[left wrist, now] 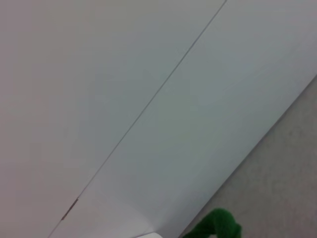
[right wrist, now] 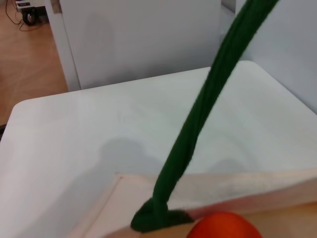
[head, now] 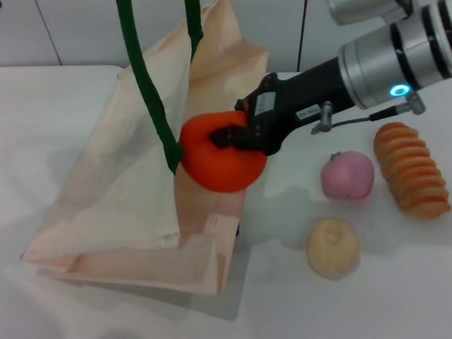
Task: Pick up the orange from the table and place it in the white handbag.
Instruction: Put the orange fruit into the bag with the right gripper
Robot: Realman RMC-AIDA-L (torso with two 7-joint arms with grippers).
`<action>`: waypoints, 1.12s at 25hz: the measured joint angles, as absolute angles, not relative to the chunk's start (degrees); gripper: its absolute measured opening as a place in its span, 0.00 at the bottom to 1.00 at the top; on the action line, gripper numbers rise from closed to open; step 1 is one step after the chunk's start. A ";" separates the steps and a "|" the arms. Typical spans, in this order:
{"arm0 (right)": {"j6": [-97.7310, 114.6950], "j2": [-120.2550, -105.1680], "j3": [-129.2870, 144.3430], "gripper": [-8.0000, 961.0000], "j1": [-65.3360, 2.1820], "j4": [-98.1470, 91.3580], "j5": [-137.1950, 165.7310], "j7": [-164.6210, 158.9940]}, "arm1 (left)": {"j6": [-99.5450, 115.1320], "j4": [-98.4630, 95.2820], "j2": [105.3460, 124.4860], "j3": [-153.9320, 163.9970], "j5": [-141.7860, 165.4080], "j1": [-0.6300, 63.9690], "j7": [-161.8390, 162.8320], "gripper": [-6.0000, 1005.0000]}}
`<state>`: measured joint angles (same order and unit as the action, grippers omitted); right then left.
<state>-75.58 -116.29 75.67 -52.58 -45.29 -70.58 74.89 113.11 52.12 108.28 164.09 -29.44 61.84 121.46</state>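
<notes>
Above table, right gripper clamping orange

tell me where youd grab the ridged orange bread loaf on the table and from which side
Grip the bread loaf across its narrow width, near the middle, coming straight down from above. It lies flat and elongated on the table, with open space on its outer side and only the pink ball close by.
</notes>
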 joint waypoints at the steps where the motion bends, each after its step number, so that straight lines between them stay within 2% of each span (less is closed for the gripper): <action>1: -74.84 -116.32 76.35 0.11 -52.81 -45.05 -71.09 74.89 | 113.11 52.12 108.28 164.09 -29.45 61.89 121.47 0.12; 12: -63.15 -116.51 85.44 0.11 -56.85 -39.85 -77.76 74.88 | 113.11 52.12 108.28 164.09 -29.45 62.46 121.62 0.12; 28: -51.42 -116.61 88.21 0.11 -57.57 -35.97 -78.92 74.30 | 113.11 52.12 108.30 164.09 -29.44 62.75 121.73 0.12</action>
<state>-51.42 -116.61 88.21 -57.57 -35.97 -78.92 74.30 113.11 52.12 108.30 164.09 -29.44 62.75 121.73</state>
